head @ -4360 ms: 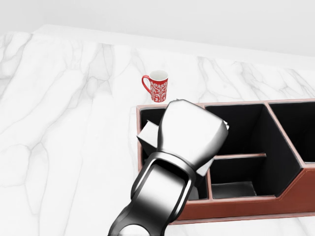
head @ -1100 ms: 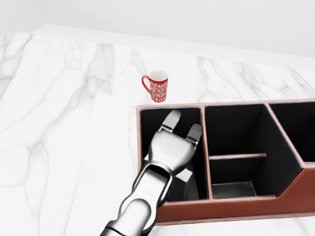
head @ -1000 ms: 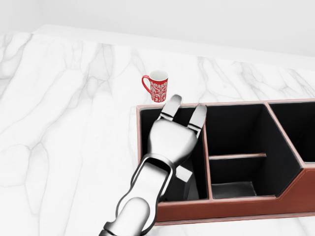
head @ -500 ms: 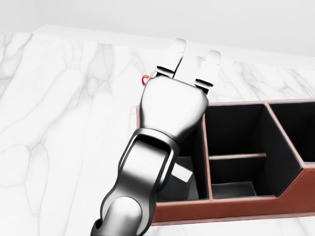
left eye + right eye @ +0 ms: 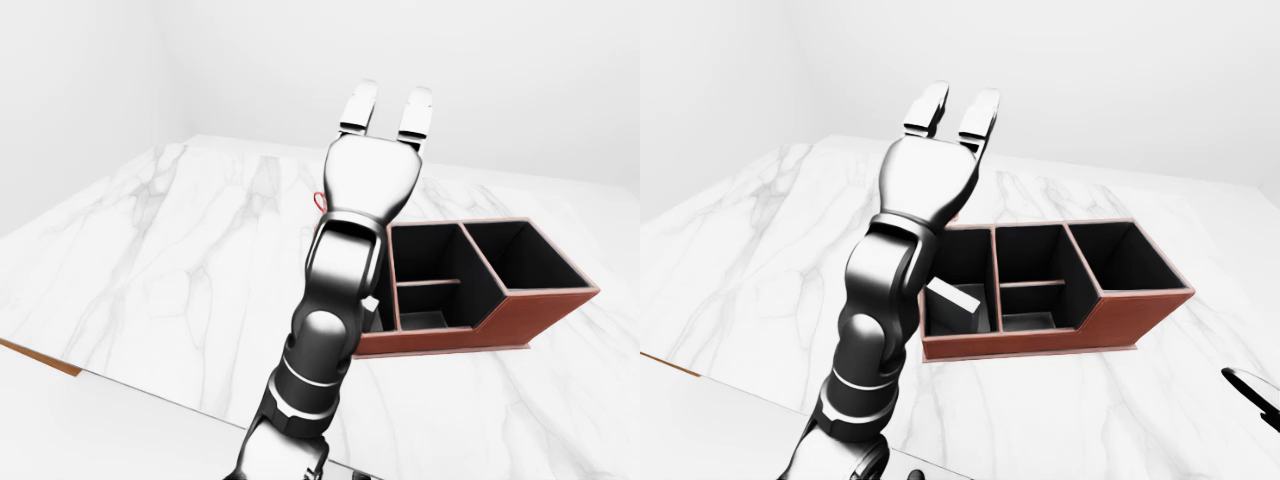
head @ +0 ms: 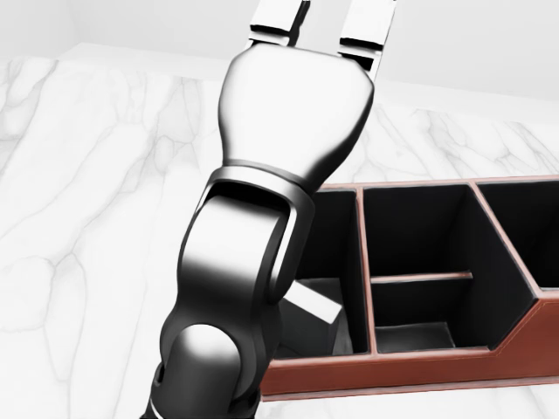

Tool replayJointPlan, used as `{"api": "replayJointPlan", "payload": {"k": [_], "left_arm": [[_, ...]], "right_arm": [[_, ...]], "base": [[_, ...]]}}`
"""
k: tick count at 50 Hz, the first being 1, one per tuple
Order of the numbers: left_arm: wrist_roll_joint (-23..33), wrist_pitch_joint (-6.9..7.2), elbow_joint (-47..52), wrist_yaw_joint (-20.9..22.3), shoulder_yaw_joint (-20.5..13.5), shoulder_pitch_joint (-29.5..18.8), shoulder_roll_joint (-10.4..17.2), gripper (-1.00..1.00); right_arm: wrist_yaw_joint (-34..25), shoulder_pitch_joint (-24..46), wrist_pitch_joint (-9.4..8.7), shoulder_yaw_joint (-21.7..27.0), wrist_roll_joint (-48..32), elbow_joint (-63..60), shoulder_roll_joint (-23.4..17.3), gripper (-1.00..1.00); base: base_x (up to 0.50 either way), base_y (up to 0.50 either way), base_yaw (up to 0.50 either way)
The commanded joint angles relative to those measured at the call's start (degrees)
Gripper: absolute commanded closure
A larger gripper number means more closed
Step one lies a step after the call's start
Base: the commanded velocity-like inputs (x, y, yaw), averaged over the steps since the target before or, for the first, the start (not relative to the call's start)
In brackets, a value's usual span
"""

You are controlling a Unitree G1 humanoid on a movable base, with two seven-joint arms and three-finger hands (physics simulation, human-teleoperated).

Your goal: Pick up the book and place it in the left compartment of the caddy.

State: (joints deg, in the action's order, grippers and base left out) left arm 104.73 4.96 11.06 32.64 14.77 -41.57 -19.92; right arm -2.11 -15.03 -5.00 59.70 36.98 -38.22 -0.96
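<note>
The marble table (image 5: 730, 260) fills the left of every view, pale and veined. Rising out of the bottom centre is the robot's left arm (image 5: 875, 330), and at its top, high in the frame, the left hand (image 5: 950, 118), raised well above everything with its fingers (image 5: 358, 108) straight and spread, gripping nothing. In the left-eye view a sliver of red handle pokes out beside the wrist; that looks like a mug (image 5: 319, 200) on the table, almost wholly hidden by the arm.

Just right of the arm sits the reddish-brown caddy (image 5: 1140, 320), its dark compartments open to the top. In the leftmost one, in the right-eye view, the book (image 5: 952, 298) is a pale slab leaning at a tilt against the inner wall, its lower end down on the compartment floor. The head view shows a corner of it low in the same compartment.

At the far right edge of the right-eye view a small dark tip shows, probably the right hand (image 5: 1252, 386); I cannot tell whether it is spread or closed.

By my reckoning the placing is done: the book lies where the task wants it. What remains is only to draw the left arm clear without brushing the caddy rim.
</note>
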Motion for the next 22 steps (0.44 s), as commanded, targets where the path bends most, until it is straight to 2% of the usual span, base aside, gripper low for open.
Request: {"api": "replayJointPlan", "payload": {"k": [1,4,6,12,17,22], "left_arm": [[-2.9,0.04,3.1,-0.2,-1.6,-3.6,-0.1,-1.00],[-3.6,0.04,4.1,-1.8,-2.6,-4.4,0.2,-1.00],[-4.5,0.04,5.2,-1.4,-2.6,-4.1,-0.1,-1.00],[-12.1,0.04,9.1,-3.1,-2.6,-2.7,-0.1,-1.00],[-17.5,0.04,11.6,-1.6,-2.9,-3.2,-0.1,-1.00],[-30.2,0.04,16.2,-2.4,-4.7,-5.9,-0.1,-1.00]], "right_arm": [[0.2,-0.1,0.00,0.1,0.3,-0.3,0.0,-1.00],[0.2,0.0,0.00,-0.1,0.1,-0.1,0.1,-1.00],[0.2,0.0,0.00,-0.2,0.1,-0.2,0.1,-1.00],[0.1,-0.1,0.00,-0.2,0.3,-0.2,0.3,-1.00],[0.3,-0.2,0.00,0.4,0.9,-0.8,0.2,-1.00],[0.1,-0.2,0.00,-0.1,0.8,-0.6,0.3,-1.00]], "base": [[0.00,0.00,0.00],[0.00,0.00,0.00],[0.00,0.00,0.00],[0.00,0.00,0.00],[0.00,0.00,0.00],[0.00,0.00,0.00]]}}
